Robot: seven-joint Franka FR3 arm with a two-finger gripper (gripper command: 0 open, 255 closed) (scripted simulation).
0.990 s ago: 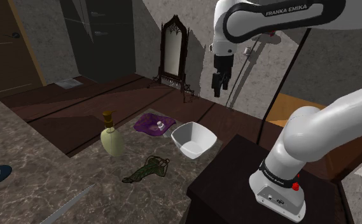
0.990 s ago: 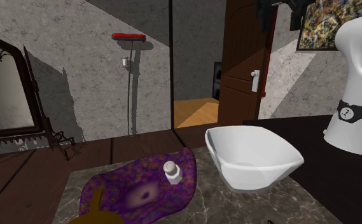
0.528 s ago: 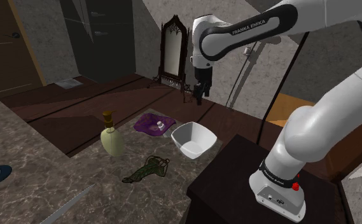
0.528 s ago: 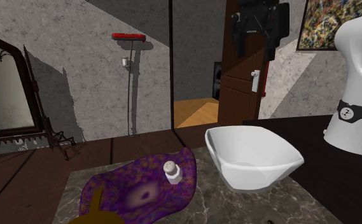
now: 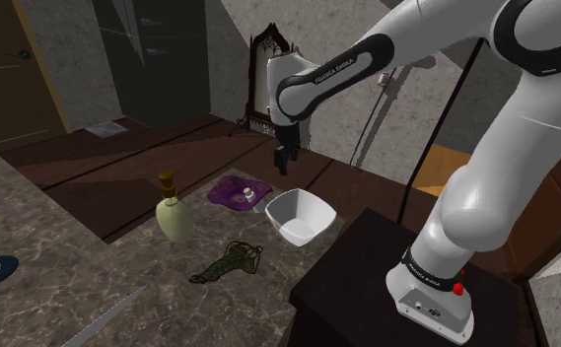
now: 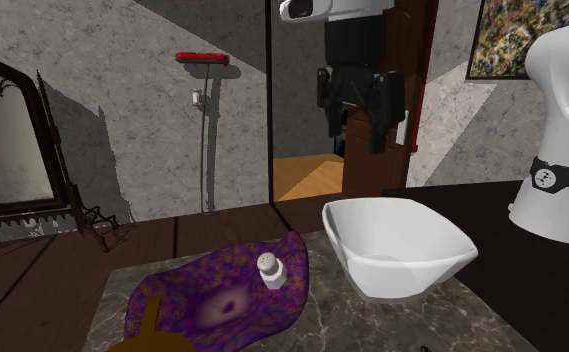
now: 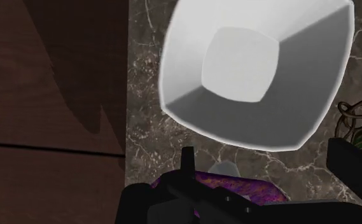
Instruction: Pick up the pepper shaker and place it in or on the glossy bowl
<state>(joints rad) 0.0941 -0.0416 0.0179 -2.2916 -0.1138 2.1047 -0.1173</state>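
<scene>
Lowering pincer (image 6: pixel 356 132), nearer bowl (image 6: pixel 412 278), shaker (image 6: pixel 270 270) unmoved

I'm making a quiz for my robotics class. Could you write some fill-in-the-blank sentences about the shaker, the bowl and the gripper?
1. The pepper shaker stands upright on a ___ mat.
2. The bowl beside the mat is ___ in colour and holds nothing.
3. The gripper hangs in the air, ___ and grasping nothing.

Missing words: purple; white; open.
</scene>
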